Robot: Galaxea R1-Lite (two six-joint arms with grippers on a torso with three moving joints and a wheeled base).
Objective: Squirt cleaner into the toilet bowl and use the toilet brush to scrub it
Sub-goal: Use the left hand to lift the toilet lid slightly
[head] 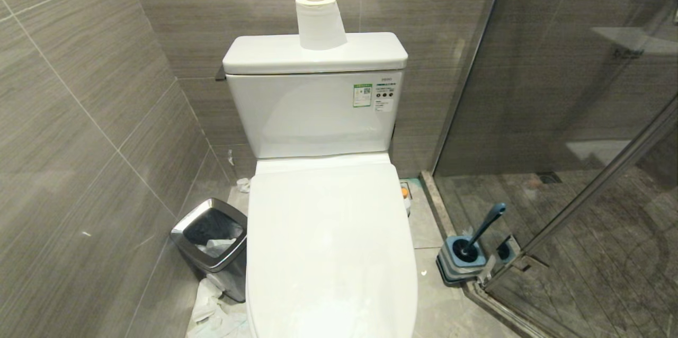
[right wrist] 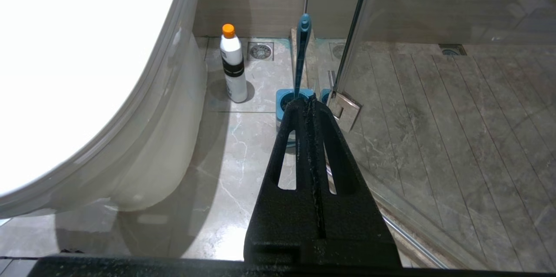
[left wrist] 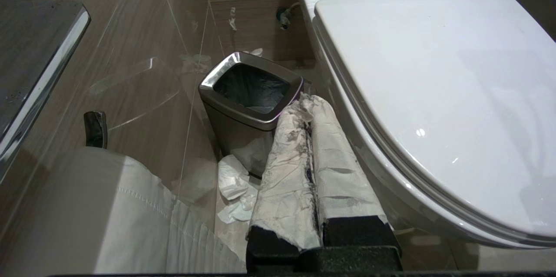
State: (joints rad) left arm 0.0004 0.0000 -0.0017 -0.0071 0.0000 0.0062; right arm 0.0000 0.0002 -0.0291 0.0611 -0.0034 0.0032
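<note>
Toilet bowl (head: pixel 331 242): lying lid-closed.
Brush holder (head: pixel 461 261): housing the toilet brush (head: pixel 484 227).
Waste bin (head: pixel 212 245): holding crumpled paper.
Left gripper (left wrist: pixel 308 105): clenched, empty.
Right gripper (right wrist: pixel 309 102): clenched, empty.

place: bathroom | signs: toilet (head: pixel 328 242), tiled walls (head: pixel 79 115), glass shower door (head: pixel 572 115), waste bin (head: pixel 212 242), floor drain (right wrist: pixel 260 51)

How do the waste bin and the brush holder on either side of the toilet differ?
The waste bin is steel-rimmed, dark and taller; the brush holder is blue-grey and low. The waste bin holds a liner and paper; the brush holder carries the toilet brush. Both are squarish and stand on the floor beside the toilet bowl.
</note>
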